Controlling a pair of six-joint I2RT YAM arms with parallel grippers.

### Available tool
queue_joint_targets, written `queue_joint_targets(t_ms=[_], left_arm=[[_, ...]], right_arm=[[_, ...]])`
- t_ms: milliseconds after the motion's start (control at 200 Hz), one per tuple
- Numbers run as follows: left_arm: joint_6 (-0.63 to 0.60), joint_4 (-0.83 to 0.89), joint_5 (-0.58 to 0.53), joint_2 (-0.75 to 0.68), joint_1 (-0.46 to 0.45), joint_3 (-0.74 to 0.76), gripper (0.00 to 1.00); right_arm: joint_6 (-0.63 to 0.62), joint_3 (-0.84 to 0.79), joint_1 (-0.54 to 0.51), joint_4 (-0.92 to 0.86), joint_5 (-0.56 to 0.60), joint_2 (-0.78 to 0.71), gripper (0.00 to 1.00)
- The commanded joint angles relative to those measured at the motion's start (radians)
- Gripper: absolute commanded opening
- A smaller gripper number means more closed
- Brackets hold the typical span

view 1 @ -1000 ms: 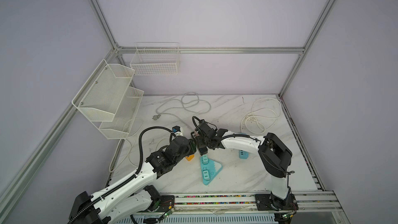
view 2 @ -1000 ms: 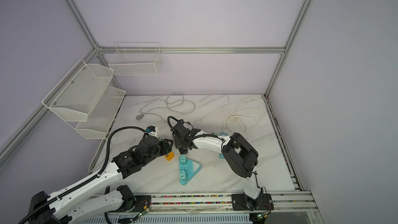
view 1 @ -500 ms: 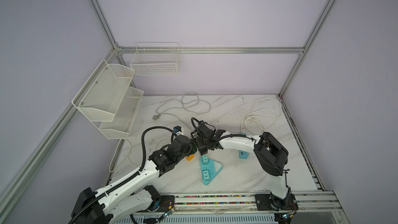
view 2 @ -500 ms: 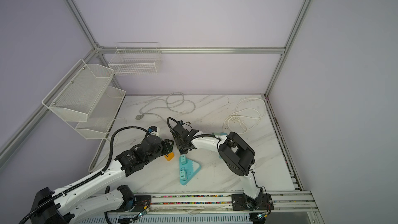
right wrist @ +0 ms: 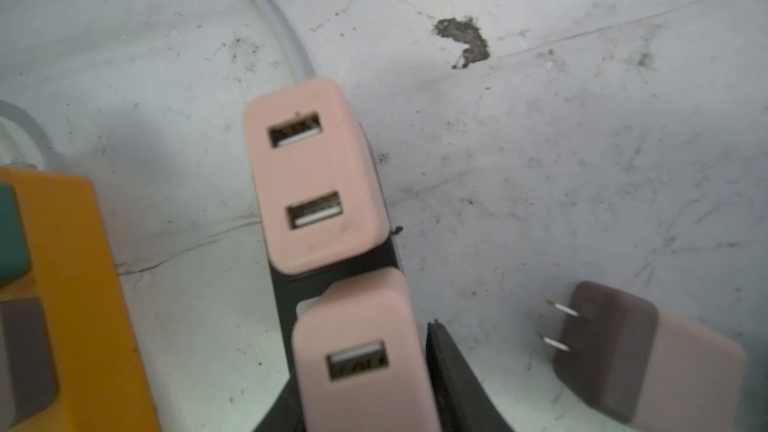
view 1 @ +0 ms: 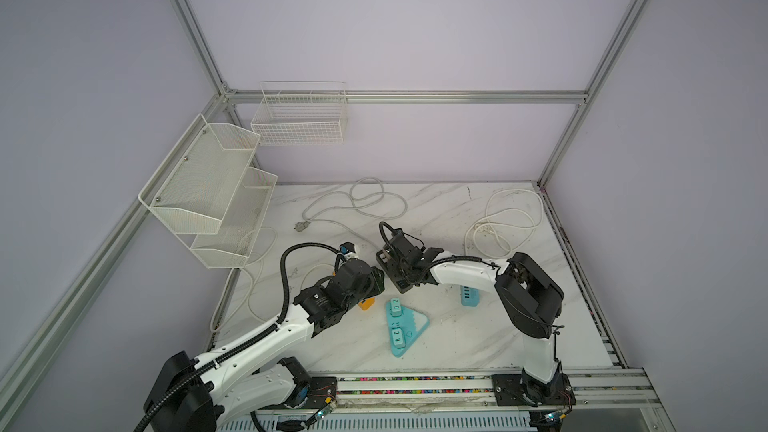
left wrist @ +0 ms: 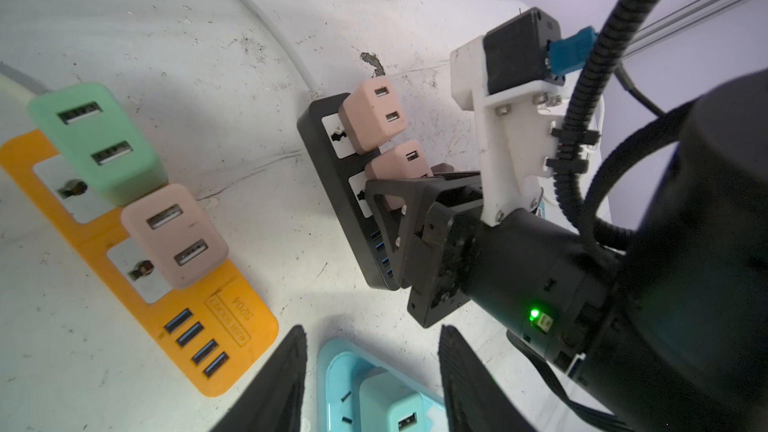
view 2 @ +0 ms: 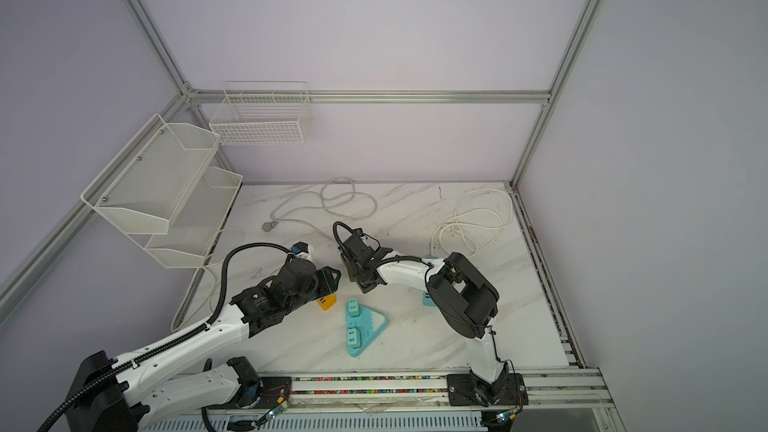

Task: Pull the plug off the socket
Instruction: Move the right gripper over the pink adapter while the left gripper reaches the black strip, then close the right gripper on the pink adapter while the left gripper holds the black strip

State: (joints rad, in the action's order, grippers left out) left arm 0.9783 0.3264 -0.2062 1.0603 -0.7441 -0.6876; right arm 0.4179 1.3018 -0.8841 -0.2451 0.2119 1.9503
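A black socket strip [left wrist: 332,168] [right wrist: 286,288] lies on the marble table and carries two pink plugs. My right gripper [right wrist: 361,388] [view 1: 399,280] is shut on the nearer pink plug [right wrist: 357,359] [left wrist: 399,164], with a finger pressed to each side; the plug still sits in the strip. The other pink plug [right wrist: 311,184] [left wrist: 372,118] is plugged in beside it. My left gripper [left wrist: 372,338] [view 1: 376,279] hangs open just left of the right one, above a teal strip [left wrist: 345,371], holding nothing.
An orange strip [left wrist: 232,326] with a green and a pink plug lies to the left. The teal triangular strip [view 1: 409,326] holds two teal plugs. A loose pink plug [right wrist: 648,359] lies prongs out by the black strip. White cables [view 1: 357,205] and wire baskets [view 1: 208,184] are behind.
The right gripper's jaws have closed from wide apart onto the pink plug, and the arm shifted slightly right. The left arm has hardly moved.
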Motion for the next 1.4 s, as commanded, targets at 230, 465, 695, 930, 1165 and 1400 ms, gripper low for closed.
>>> queue_joint_targets(t_ms=[230,465,695,930,1165,1400], left_arm=[[0.02,-0.139,0.076,0.094,0.01,0.014,0.52],[0.034,-0.22,0.148,0.247,0.034,-0.06,0.52],[0.06,-0.278,0.211,0.412,0.069,-0.141,0.51],[0.083,-0.349,0.246,0.502,0.103,-0.194,0.49],[0.081,-0.327,0.231,0.588,0.111,-0.271,0.46],[0.095,-0.354,0.231,0.65,0.119,-0.298,0.45]], right_arm=[[0.026,-0.101,0.07,-0.034,0.048,-0.109,0.35],[0.01,-0.115,0.07,-0.02,0.029,-0.116,0.38],[-0.011,-0.105,0.073,-0.02,0.02,-0.131,0.44],[-0.065,-0.112,0.09,-0.007,-0.023,-0.157,0.48],[-0.087,-0.107,0.106,-0.01,-0.06,-0.155,0.49],[-0.102,-0.096,0.113,-0.014,-0.07,-0.143,0.49]])
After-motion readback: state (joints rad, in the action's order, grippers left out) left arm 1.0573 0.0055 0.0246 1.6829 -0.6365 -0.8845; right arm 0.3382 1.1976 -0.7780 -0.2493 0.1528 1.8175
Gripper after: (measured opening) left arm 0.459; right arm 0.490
